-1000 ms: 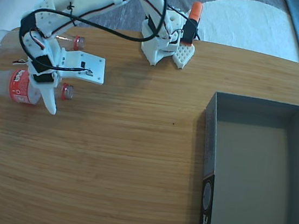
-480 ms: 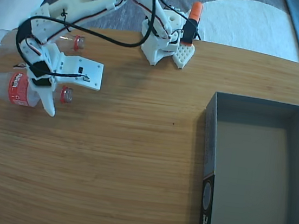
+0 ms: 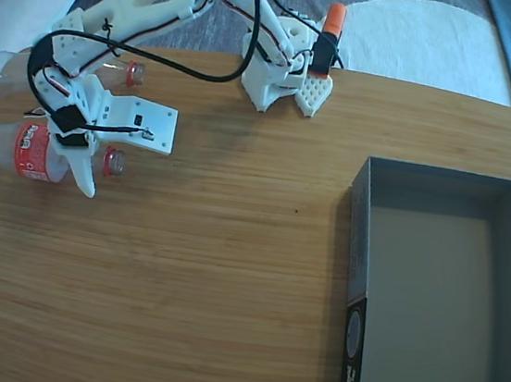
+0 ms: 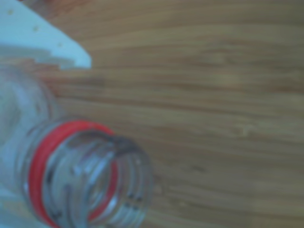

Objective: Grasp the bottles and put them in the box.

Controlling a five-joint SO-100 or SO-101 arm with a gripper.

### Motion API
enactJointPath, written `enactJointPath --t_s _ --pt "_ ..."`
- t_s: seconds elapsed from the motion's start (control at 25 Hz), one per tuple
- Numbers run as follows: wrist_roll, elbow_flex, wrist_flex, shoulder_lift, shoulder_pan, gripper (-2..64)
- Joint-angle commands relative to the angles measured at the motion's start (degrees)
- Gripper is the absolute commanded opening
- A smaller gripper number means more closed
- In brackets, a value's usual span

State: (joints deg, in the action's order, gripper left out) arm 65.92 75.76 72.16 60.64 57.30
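White printed arm (image 3: pixel 139 0), black cables, orange-topped base.

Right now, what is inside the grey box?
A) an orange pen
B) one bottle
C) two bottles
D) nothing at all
D: in the fixed view the box shows only its bare grey floor, while the near bottle lies by the gripper at the table's left, and the other bottle lies behind the arm.
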Motion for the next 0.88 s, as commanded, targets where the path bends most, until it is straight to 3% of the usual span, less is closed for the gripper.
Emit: enactJointPath --t_s 0.0,0.2,0.36,0.84 --pt "-0.18 -2.2 -0.26 0.79 0.62 43.2" --pt "-0.18 -2.2 -0.26 0.79 0.62 42.2" --pt "-0.18 -2.2 -0.26 0.79 0.62 34.0" --pt "-0.09 -2.2 -0.26 0.79 0.53 24.3"
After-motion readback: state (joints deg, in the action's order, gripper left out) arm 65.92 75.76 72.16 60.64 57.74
